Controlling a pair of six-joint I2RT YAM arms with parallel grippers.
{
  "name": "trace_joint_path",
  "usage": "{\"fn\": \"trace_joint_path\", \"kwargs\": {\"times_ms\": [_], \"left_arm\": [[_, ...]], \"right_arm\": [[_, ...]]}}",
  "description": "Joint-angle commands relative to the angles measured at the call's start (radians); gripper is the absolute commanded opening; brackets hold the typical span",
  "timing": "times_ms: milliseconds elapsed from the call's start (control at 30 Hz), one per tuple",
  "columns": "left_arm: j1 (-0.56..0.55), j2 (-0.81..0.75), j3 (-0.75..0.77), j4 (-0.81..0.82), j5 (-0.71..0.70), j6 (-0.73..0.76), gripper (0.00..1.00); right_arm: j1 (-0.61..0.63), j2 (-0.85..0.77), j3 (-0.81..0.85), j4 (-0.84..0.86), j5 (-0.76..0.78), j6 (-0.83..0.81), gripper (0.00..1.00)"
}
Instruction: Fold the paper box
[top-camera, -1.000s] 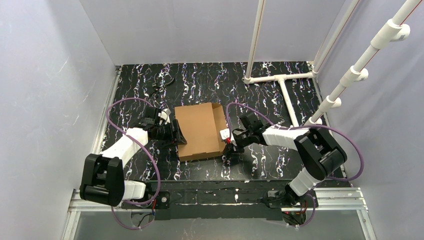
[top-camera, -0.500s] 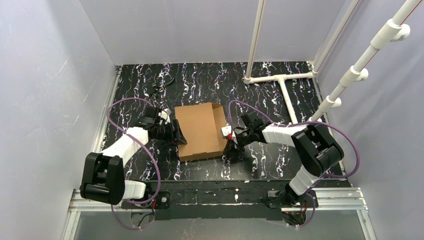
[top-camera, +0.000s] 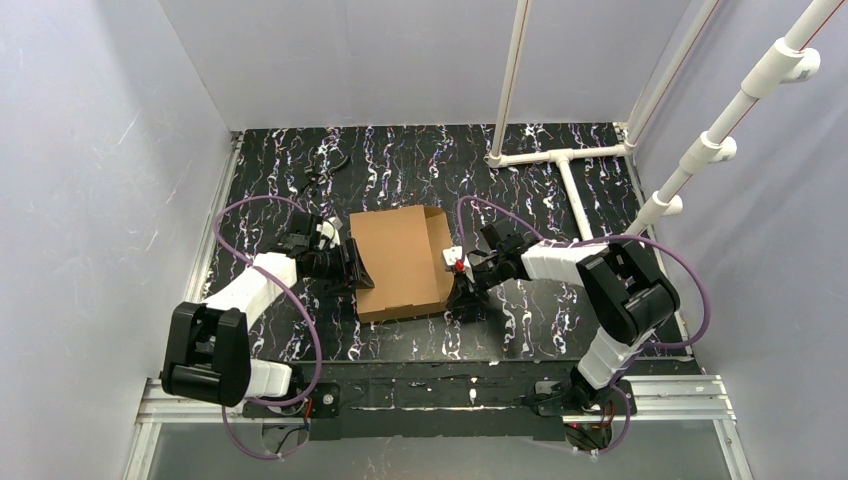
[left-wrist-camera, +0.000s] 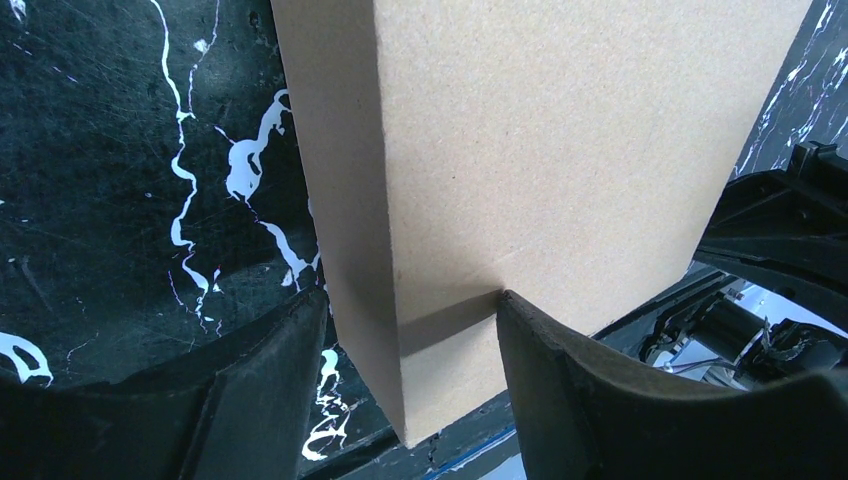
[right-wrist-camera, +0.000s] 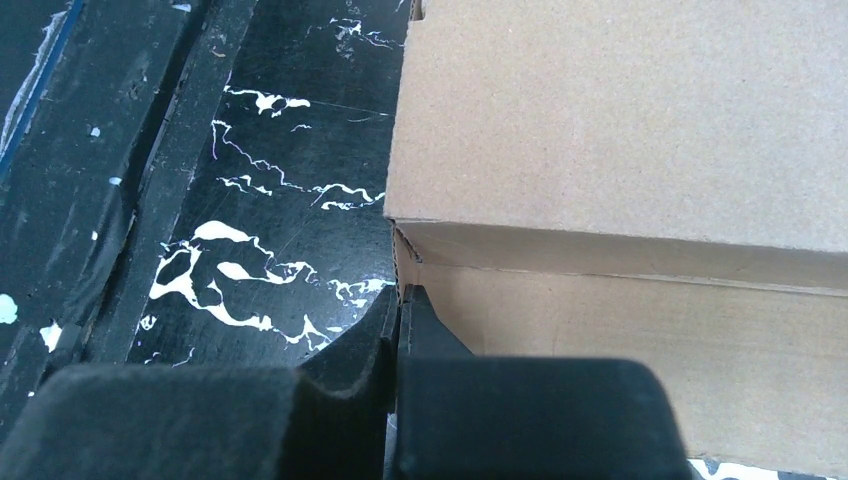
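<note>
- Right arm has leaned in since a moment ago. Its elbow has swung left, and the right end effector (top-camera: 463, 290) has turned a little at the right side of the paper box (top-camera: 400, 262).
- Left arm has not moved, and the box lies in the same spot as before.
- The box sits in the middle of the black bench (top-camera: 290, 170), between the two end effectors. It is brown and folded up, with its flat top closed.
- The left end effector (top-camera: 352, 268) is at the left side of the box.
- Seen from the left wrist, the left end effector (left-wrist-camera: 405, 330) has its fingers (left-wrist-camera: 270, 380) apart, with an edge of the box (left-wrist-camera: 560, 150) between them. One finger is by the side wall and the other is over the top, but it is not pinching the box.
- Seen from the right wrist, the right end effector (right-wrist-camera: 402, 325) has its fingers pressed together with the thin cardboard edge of the box between them.
- Its tip touches the box (right-wrist-camera: 620, 120) at a corner, right at the line where the top meets the side wall.
- A white pipe frame (top-camera: 560, 160) lies on the far right part of the bench, well apart from the box.
- Purple cables (top-camera: 235, 215) loop over both arms.
</note>
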Motion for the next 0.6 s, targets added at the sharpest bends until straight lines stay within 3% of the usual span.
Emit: {"fn": "trace_joint_path", "kwargs": {"times_ms": [0, 567], "left_arm": [[0.002, 0.014, 0.012, -0.035, -0.021, 0.013, 0.61], [0.002, 0.025, 0.012, -0.033, -0.009, 0.012, 0.6]], "right_arm": [[0.001, 0.05, 0.006, -0.098, 0.007, 0.032, 0.01], [-0.021, 0.054, 0.0, -0.12, -0.036, 0.022, 0.01]]}}
